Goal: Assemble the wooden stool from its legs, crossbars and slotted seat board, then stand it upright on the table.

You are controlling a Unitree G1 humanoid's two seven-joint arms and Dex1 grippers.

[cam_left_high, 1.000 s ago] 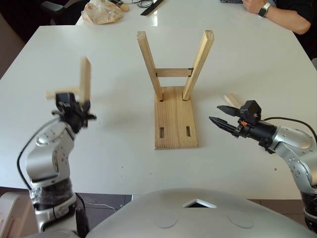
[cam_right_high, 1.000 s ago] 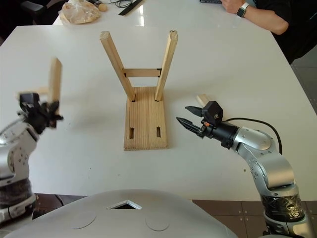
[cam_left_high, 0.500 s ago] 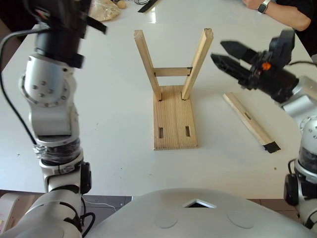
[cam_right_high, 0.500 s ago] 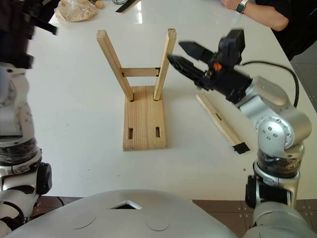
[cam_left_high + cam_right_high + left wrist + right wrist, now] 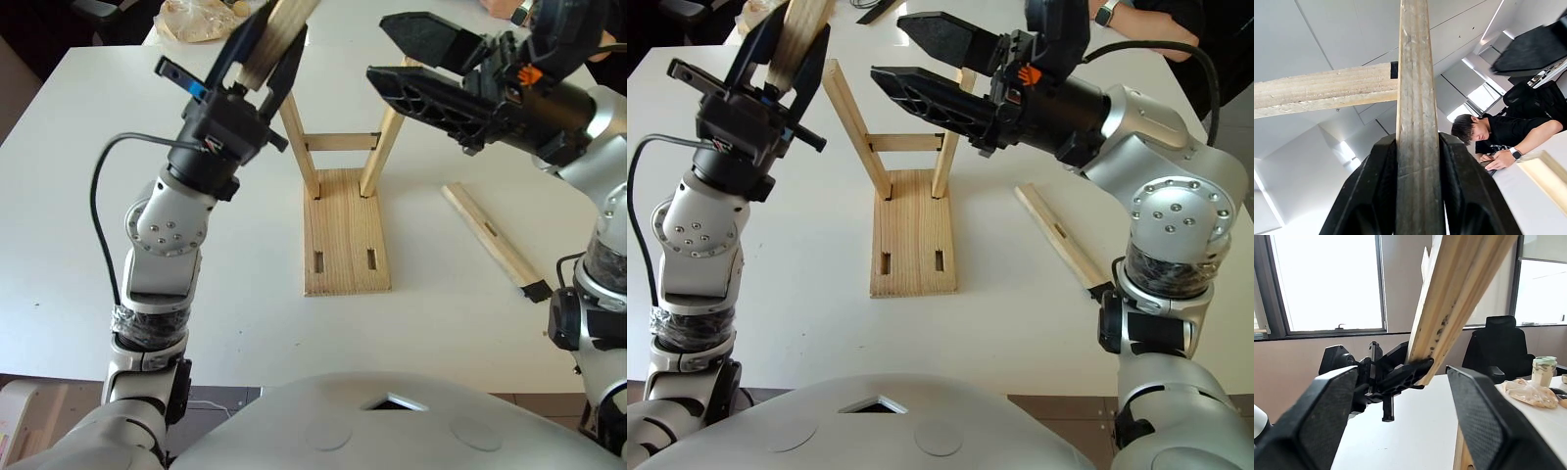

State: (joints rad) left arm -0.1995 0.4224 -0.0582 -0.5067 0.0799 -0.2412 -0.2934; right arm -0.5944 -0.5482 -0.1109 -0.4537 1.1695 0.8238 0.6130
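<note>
With left fingers (image 5: 1374,196) clamped on the leg piece (image 5: 1413,98) and right fingers (image 5: 426,93) spread wide, we lift its presumably tenoned end well clear of the empty slots (image 5: 320,260) of the seat board (image 5: 345,220).

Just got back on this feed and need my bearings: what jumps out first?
The left gripper, raised high on the left, is shut on a wooden leg with a crossbar joined to it. The open right gripper hangs opposite, above a seat board lying flat mid-table with two legs and another crossbar standing at its far end. A loose leg lies on the table to the board's right.
</note>
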